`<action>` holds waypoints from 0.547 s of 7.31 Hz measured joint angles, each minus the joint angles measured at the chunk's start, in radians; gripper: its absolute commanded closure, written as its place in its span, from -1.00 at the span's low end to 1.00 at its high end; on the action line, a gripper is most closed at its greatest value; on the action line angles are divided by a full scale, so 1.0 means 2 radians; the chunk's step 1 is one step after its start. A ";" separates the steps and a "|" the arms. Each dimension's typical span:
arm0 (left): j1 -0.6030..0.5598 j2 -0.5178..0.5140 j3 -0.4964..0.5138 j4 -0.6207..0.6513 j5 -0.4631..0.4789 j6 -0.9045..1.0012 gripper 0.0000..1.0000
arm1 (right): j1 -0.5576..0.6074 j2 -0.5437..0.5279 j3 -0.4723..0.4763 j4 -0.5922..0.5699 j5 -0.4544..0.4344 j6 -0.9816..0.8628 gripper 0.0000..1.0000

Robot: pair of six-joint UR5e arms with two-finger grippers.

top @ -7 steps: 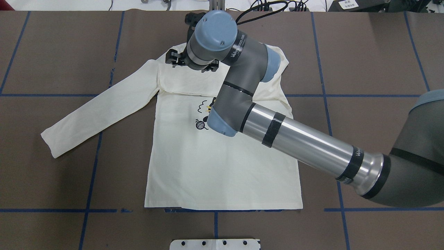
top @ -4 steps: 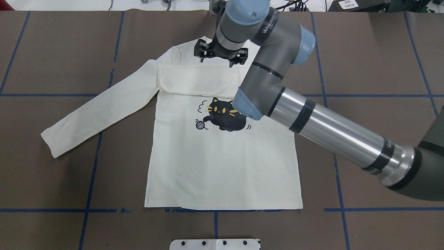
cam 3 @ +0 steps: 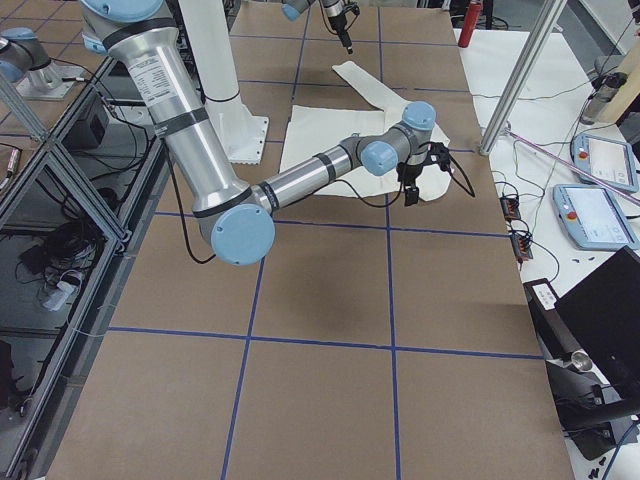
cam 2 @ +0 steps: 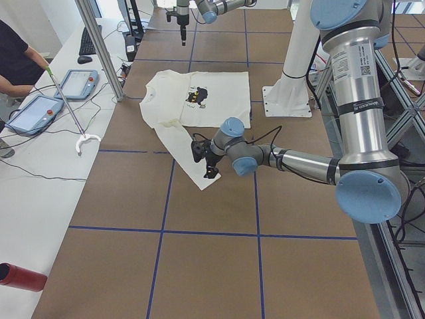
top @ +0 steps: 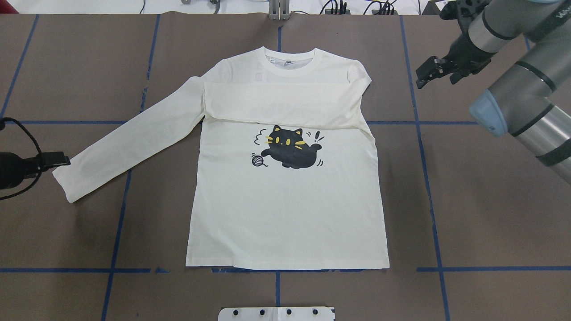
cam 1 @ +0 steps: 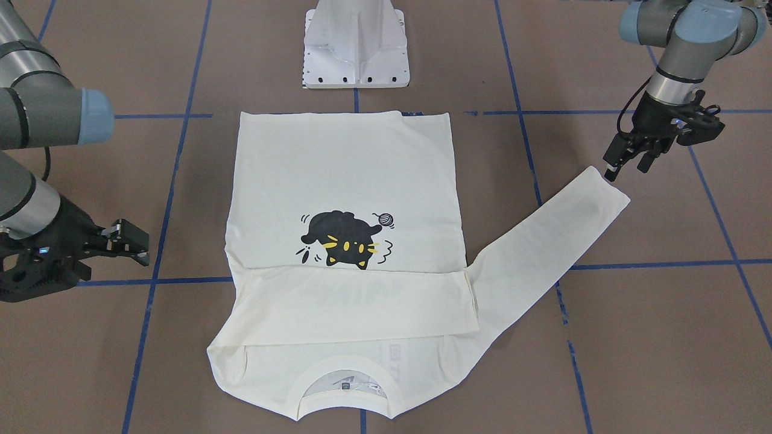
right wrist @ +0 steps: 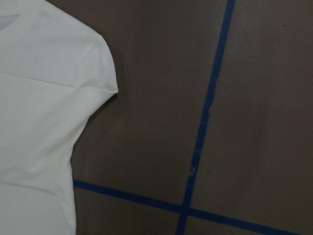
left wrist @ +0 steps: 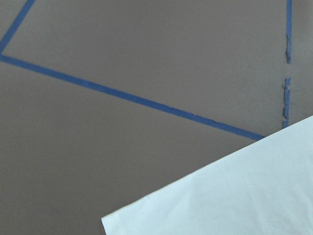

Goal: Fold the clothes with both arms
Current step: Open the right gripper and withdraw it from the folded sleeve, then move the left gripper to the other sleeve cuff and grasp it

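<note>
The cream-white shirt (top: 285,214) lies flat on the brown table, cat print (top: 290,151) facing up. One sleeve is folded across the chest (cam 1: 356,304). The other sleeve (top: 125,142) stretches out toward the overhead view's left. My left gripper (top: 60,159) hovers at that sleeve's cuff (cam 1: 603,199), open and holding nothing (cam 1: 626,169). The left wrist view shows only the cuff's corner (left wrist: 220,196) on the table. My right gripper (top: 439,76) is open and empty, off the shirt beside its shoulder (right wrist: 44,98). In the front-facing view the right gripper (cam 1: 137,246) sits at the left.
The white mounting base (top: 276,313) stands at the near table edge, behind the shirt's hem. Blue tape lines (top: 428,178) grid the brown surface. In the exterior left view a person (cam 2: 20,60) stands by tablets on a side table; a red cylinder (cam 2: 20,276) lies nearby.
My right arm has swung off the shirt's collar area to the right, uncovering the cat print. The left gripper has come into the overhead view at the sleeve cuff.
</note>
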 measured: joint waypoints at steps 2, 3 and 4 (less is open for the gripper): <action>0.027 0.000 0.016 0.005 0.037 -0.009 -0.96 | 0.019 -0.034 0.010 0.005 0.019 -0.029 -1.00; 0.033 -0.004 0.026 0.005 0.043 -0.009 -0.95 | 0.021 -0.040 0.012 0.006 0.022 -0.032 -1.00; 0.038 -0.012 0.037 0.005 0.046 -0.008 -0.94 | 0.022 -0.042 0.013 0.006 0.023 -0.034 -1.00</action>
